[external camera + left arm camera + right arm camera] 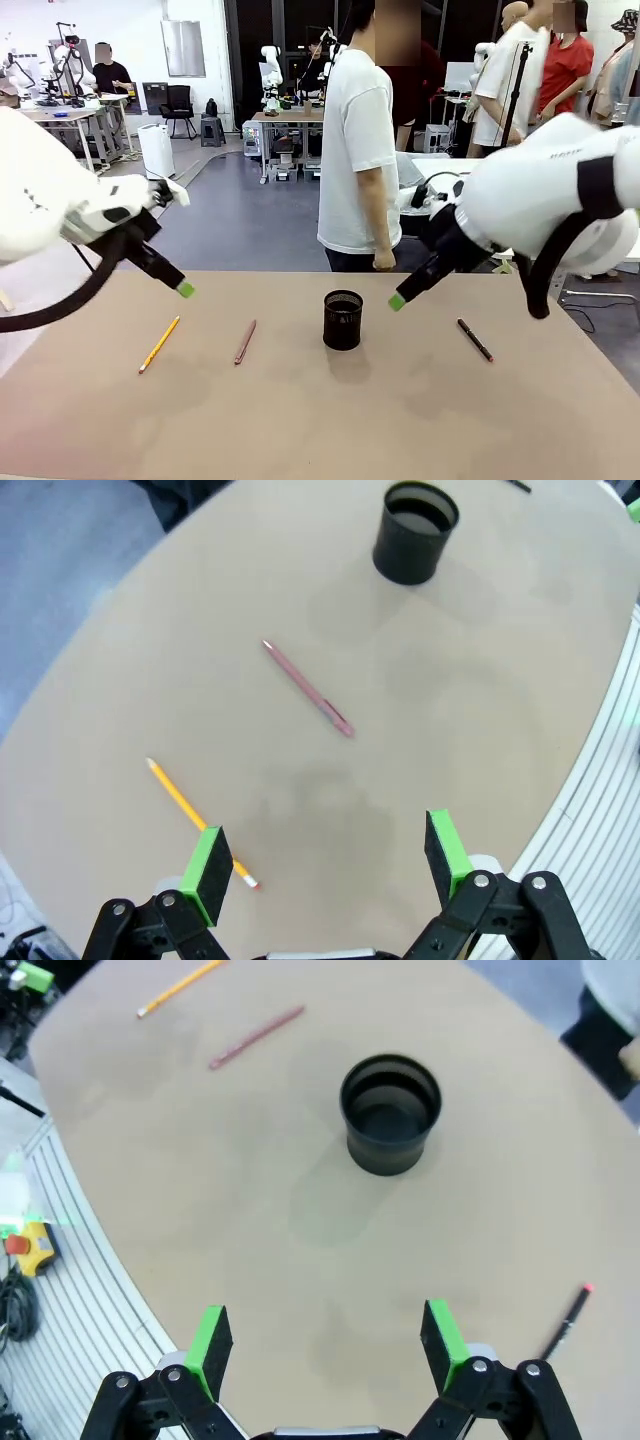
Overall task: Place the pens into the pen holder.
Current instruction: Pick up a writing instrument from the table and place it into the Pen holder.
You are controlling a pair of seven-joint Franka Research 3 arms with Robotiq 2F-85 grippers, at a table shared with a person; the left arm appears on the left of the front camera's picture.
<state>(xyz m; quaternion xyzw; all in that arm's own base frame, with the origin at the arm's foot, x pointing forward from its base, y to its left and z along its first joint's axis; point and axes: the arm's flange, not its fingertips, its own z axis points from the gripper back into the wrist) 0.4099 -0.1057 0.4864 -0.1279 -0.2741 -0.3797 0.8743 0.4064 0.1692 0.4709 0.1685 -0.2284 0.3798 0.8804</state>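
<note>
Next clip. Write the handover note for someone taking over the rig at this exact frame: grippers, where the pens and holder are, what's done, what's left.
Left gripper: open, empty, above the table over the pencil's end.
Right gripper: open, empty, above the table between the holder and the black pen.
Pen holder: upright mid-table, looks empty.
Pencil and reddish-brown pen: lying flat to the robot's left of the holder, apart from each other.
Black pen: flat on the holder's right.
Done: no pen in the holder.
Left: all three pens.

Pen holder between pens, on table
</note>
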